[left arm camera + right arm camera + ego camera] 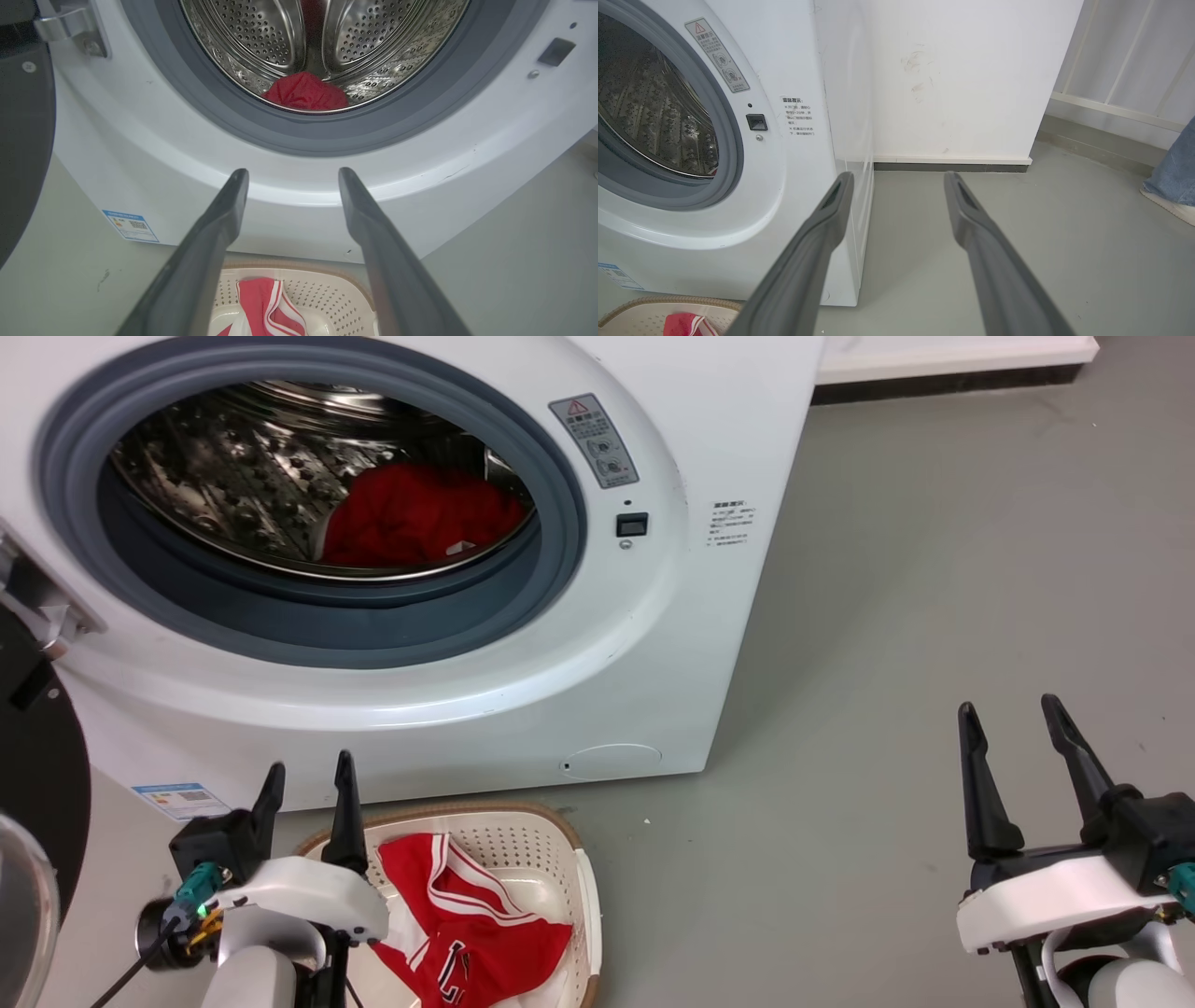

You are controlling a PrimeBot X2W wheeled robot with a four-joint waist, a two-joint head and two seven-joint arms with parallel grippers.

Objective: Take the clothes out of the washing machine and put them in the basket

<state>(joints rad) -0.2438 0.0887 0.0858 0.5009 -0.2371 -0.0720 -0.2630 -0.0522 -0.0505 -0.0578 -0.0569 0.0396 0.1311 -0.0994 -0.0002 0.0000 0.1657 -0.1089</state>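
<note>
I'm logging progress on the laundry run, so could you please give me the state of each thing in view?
washing machine: door open.
red garment: lying in the drum.
basket: on the floor, partly filled.
red jersey: lying in the basket.
left gripper: open, empty.
right gripper: open, empty.

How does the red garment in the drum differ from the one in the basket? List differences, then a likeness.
The drum garment lies in the drum; the basket garment lies in the basket. The drum garment shows mostly plain red; the basket garment shows white stripes and lettering. The drum garment is heaped; the basket garment is spread out. Both are bright red cloth.
</note>
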